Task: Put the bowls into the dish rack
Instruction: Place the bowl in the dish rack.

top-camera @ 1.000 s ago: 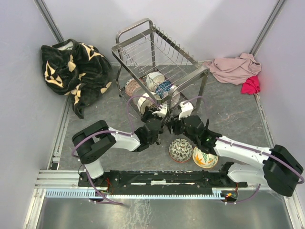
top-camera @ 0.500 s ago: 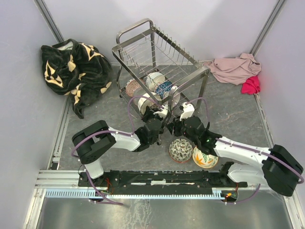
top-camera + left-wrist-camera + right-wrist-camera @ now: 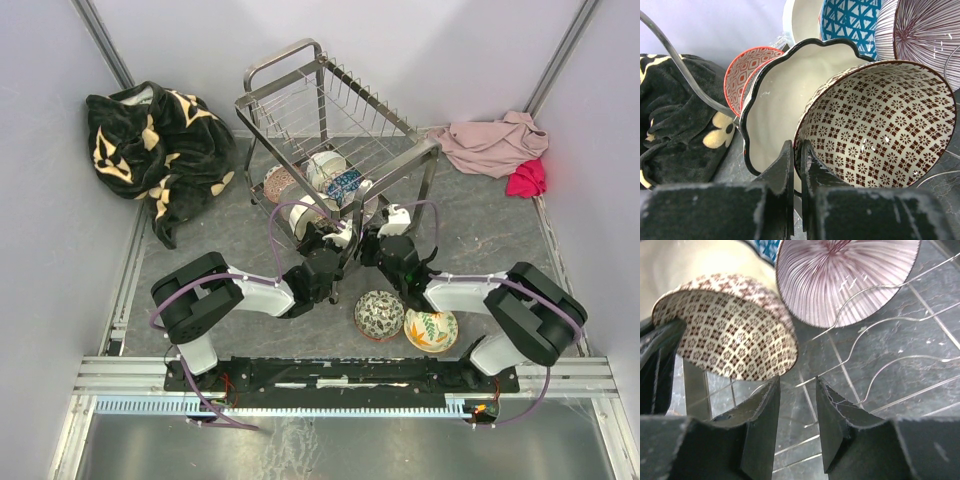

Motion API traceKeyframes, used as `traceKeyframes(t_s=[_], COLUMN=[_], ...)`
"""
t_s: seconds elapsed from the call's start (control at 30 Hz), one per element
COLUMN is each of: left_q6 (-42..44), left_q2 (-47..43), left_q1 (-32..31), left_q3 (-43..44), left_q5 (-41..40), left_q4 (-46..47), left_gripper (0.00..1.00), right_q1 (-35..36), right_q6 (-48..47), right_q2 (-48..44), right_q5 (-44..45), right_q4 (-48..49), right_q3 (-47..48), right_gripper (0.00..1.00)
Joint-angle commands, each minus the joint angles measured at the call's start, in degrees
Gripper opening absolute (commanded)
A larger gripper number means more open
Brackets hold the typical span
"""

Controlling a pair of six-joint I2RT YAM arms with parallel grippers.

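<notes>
Dish rack (image 3: 330,118), top view: at 12 o'clock from both arm bases, long axis roughly 10 to 4, with bowls lined up on the lower tier.
Waiting bowls, top view: the green-patterned bowl (image 3: 379,314) and leaf-painted bowl (image 3: 431,330) sit side by side on the table, at 6 o'clock from the right gripper (image 3: 390,222). The right arm is the nearer one.
Arm poses, top view: both forearms reach in low at the rack's near side, with the left gripper (image 3: 335,238) and right gripper almost nose to nose.
Left wrist view: the left gripper is clenched on the near rim of the brown-checked bowl (image 3: 880,130). That bowl is up on edge, mouth to the camera, with the scalloped white bowl (image 3: 785,100) just beside it at 9 o'clock.
Right wrist view: the right gripper is released, jaws apart and nothing between them. The brown-checked bowl is at 11 o'clock, the striped bowl (image 3: 845,275) at 1 o'clock, and bare rack wires lie beyond the fingers.
Call: the brown-checked bowl looks about seated, so I'd say letting go comes next.
</notes>
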Motion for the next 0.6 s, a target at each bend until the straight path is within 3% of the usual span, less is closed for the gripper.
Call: traceKeyframes(t_s=[0.0, 0.33, 0.57], left_q6=[5.16, 5.24, 5.24], left_q2=[3.65, 3.4, 3.48], left_q1=[-3.67, -3.69, -3.76], left_q3=[-3.29, -3.38, -3.38], left_q5=[10.39, 10.26, 10.13], left_q4=[-14.18, -14.09, -14.18], left_gripper=[0.03, 0.03, 0.03], right_q1=[-4.33, -7.62, -7.66], right_q6=[1.39, -1.64, -2.31], right_q2=[1.81, 3.93, 5.15], right_q5=[-4.22, -15.84, -18.7], right_q4=[11.66, 16.68, 16.88], right_q3=[1.37, 3.13, 4.14], right_gripper=[0.42, 0.39, 0.37])
